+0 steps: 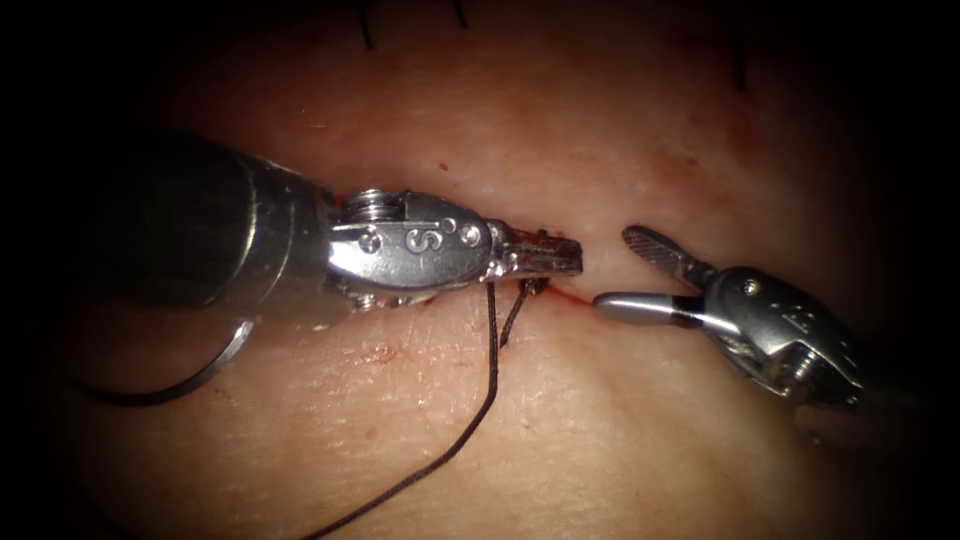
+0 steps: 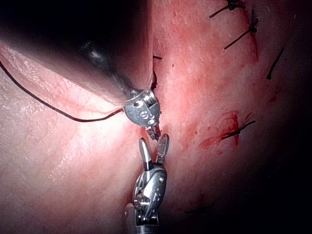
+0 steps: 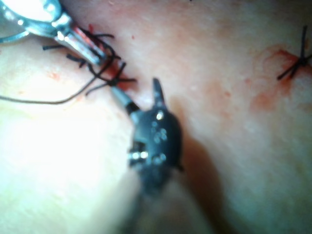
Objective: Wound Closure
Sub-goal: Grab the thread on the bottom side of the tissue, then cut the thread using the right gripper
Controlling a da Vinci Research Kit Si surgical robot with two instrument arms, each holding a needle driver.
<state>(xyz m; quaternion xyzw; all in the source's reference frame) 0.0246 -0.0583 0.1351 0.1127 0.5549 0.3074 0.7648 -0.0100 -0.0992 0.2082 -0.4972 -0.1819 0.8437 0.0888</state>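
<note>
Meanwhile, right claw [image 1: 612, 272] agape beside cut [image 1: 570, 292]

Left tool [image 1: 545, 257]: comes in from the left, lying over the cut [image 1: 570, 292], jaws closed together at the cut line.
Right tool [image 1: 625, 272]: comes in from the right, jaws spread apart, tips just right of the left tool's tips, one jaw above the cut line and one on it.
Thread [image 1: 490, 370]: hangs from under the left tool's jaws and trails down over the tissue [image 1: 600, 430] toward the front left.
Needle [image 1: 215, 365]: lies on the tissue below the left tool's shaft, left of the thread.
Cut thread ends [image 2: 239, 130]: sit on the tissue, some right by the left tool's jaws, others well apart from both tools.
</note>
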